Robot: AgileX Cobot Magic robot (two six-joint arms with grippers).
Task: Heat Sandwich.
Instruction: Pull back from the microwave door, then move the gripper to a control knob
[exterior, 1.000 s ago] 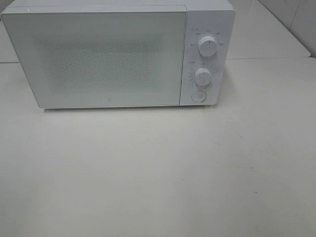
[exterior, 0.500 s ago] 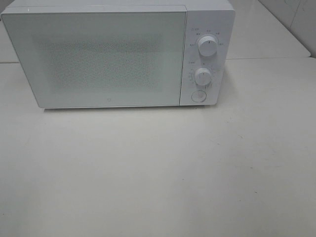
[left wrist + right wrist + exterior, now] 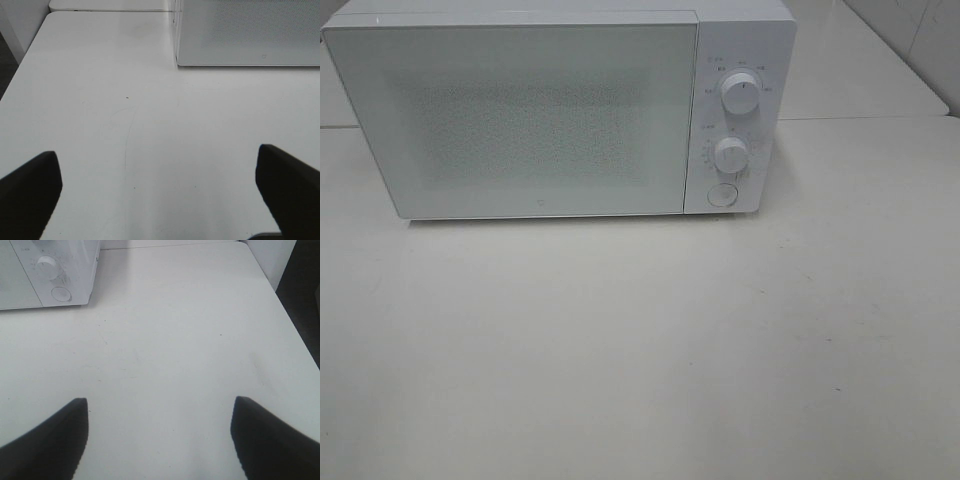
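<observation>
Exterior high: microwave (image 3: 540, 110) shut, on table (image 3: 640, 350). Left gripper (image 3: 157, 157) and right gripper (image 3: 160, 402) both spread wide, empty.

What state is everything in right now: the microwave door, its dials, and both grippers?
White box-shaped microwave: door shut, standing on the pale table.
Upper round white dial: marker pointing straight up.
Lower round white dial: setting too faint to read.
Round white button: nothing touching it.
Left gripper: open, empty, over bare table.
Right gripper: open, empty, over bare table.
Sandwich: not in any view.
</observation>
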